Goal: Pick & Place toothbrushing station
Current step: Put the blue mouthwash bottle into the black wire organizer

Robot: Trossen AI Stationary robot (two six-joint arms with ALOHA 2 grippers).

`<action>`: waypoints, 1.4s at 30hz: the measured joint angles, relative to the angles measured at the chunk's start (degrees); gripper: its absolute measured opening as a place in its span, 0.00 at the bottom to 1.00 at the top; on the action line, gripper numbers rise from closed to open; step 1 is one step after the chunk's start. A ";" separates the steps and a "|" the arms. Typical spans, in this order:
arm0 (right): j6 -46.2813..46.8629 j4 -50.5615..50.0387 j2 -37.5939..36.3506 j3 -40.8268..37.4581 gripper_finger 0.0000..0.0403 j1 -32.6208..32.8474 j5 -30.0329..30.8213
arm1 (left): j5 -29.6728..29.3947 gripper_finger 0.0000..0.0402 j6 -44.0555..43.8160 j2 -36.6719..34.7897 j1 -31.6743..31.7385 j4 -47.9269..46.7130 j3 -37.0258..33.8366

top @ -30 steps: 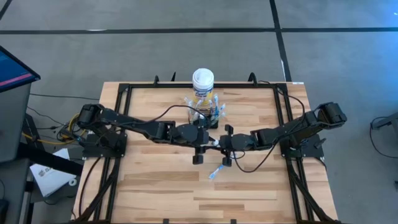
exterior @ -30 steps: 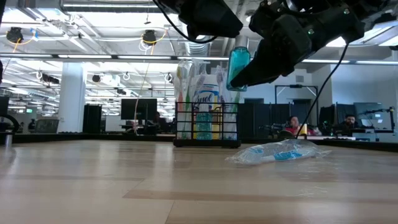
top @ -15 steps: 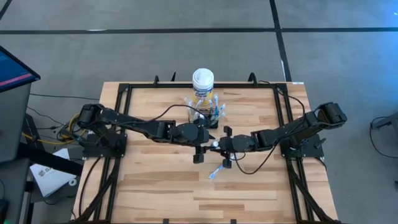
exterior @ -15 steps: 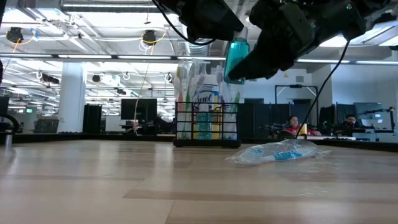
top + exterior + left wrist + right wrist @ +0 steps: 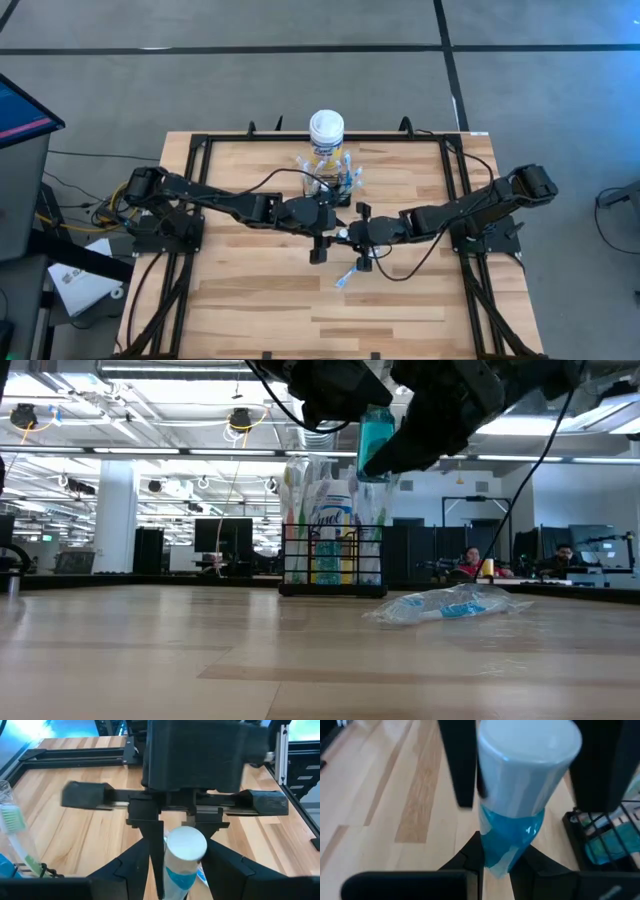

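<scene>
right tool [image 5: 497, 865] was clamped on the lower, blue end of a mouthwash bottle [image 5: 520, 785], held in the air with its white cap pointing away from that tool

left tool [image 5: 185, 870] faced it nose to nose, fingers [image 5: 465, 765] spread and straddling the cap end; I couldn't see a firm pinch there, so I read it as open, holding nothing

toothbrushing station [image 5: 333, 565] sat on the desk [image 5: 150, 650] just beyond and below both tools, not touched by either. It was already stuffed with upright toothbrushes and tubes. Yellow canister [image 5: 326, 135] stood right behind it, on the side away from the tools. A wrapped toothbrush [image 5: 450, 607] lay on the desk below the right tool

handling guess: wire mesh looked light and stiff, no give, but top-heavy with tall brushes sticking out. Thin wire would be slippery for flat pads. I'd pinch one short end wall at the top rim wire, clear of the brush heads, and keep it level, since any tilt could spill the contents
</scene>
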 joint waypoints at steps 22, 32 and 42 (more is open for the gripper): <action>-1.50 -52.97 16.59 33.03 0.12 -1.77 -8.32 | 1.95 0.40 0.50 -0.35 -0.57 -6.08 -1.07; -0.09 -51.12 15.91 33.69 0.12 -0.72 -7.34 | 2.79 0.40 0.40 -0.28 -1.67 -6.52 -0.83; -1.62 -47.40 16.03 33.96 0.12 -0.73 -7.16 | 2.36 0.37 0.44 1.23 -2.58 -7.26 -0.83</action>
